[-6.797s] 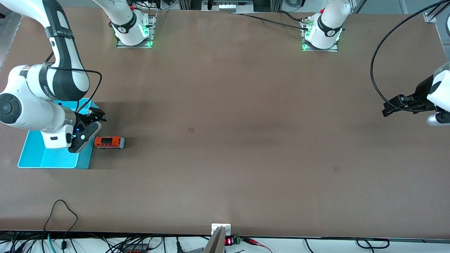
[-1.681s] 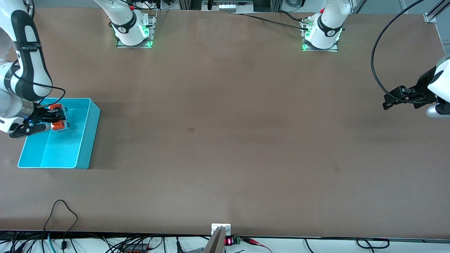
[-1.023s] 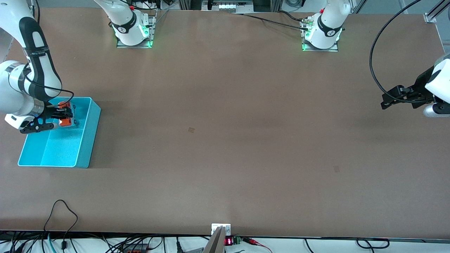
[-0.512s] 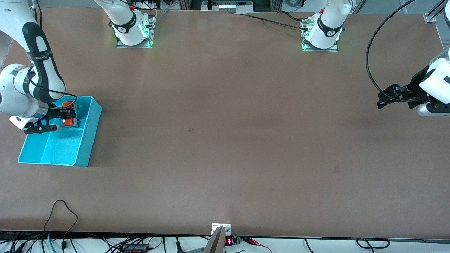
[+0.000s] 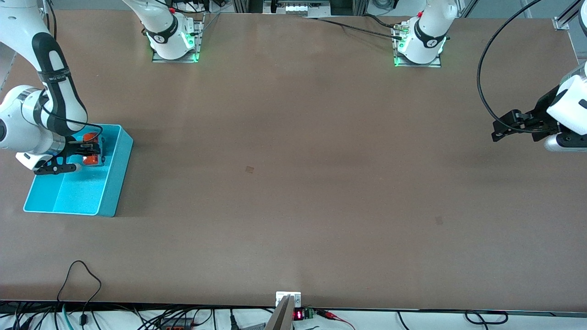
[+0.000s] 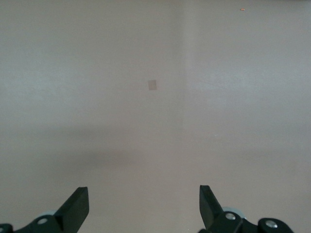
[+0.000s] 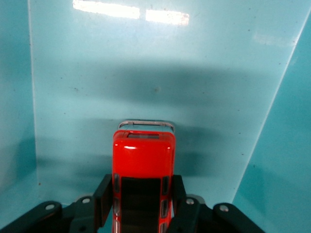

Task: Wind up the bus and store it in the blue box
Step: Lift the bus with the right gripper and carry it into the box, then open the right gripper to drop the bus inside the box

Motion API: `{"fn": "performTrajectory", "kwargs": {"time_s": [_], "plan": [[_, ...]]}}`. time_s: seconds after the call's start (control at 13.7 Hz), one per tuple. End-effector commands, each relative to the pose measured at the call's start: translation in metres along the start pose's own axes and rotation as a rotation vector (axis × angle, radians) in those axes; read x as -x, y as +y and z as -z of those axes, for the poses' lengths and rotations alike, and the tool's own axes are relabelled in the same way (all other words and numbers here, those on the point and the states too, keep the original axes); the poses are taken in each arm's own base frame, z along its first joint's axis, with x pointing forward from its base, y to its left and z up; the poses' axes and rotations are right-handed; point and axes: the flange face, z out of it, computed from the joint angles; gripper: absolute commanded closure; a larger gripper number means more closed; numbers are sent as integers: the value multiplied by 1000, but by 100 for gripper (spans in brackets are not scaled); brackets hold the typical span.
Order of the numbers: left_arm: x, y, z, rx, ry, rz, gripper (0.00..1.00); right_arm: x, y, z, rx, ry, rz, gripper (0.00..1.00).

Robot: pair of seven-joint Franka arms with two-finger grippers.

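Front view: blue box [image 5: 112, 183] sits at the right arm's end of the table. Right gripper [image 5: 90, 151] is down inside it, fingers opening around the bus [image 7: 143, 167], which hangs low over the box floor. Left gripper [image 5: 504, 129] waits, jaws spread, over bare table at the left arm's end. Judgement: storing nearly done; release and withdrawal remain. Winding cannot be confirmed.

The right tool [image 5: 90, 153] hangs inside the rectangular cyan-blue plastic box [image 5: 112, 192], opening around the small orange toy bus [image 7: 143, 167]; the left tool [image 6: 144, 208] waits with jaws spread.
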Motion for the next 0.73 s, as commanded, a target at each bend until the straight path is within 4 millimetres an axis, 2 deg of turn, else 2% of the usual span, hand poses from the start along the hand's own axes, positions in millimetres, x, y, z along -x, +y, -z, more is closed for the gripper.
{"fn": "performTrajectory", "kwargs": {"time_s": [0.0, 0.15, 0.29, 0.37, 0.51, 0.66], "plan": [[5, 0, 8, 14, 4, -21, 0, -1, 4, 2, 4, 10, -6, 32], [5, 0, 9, 13, 5, -23, 0, -3, 4, 0, 6, 7, -4, 24], [5, 0, 9, 12, 5, -22, 0, -7, 6, 9, 14, 22, -3, 0], [5, 0, 9, 12, 5, -22, 0, -12, 8, 21, 24, 44, 4, 0], [5, 0, 9, 11, 2, -22, 0, -23, 10, 58, 33, 70, 7, 0], [6, 0, 9, 11, -1, -22, 0, -33, 12, 109, 29, 78, 8, 0]]}}
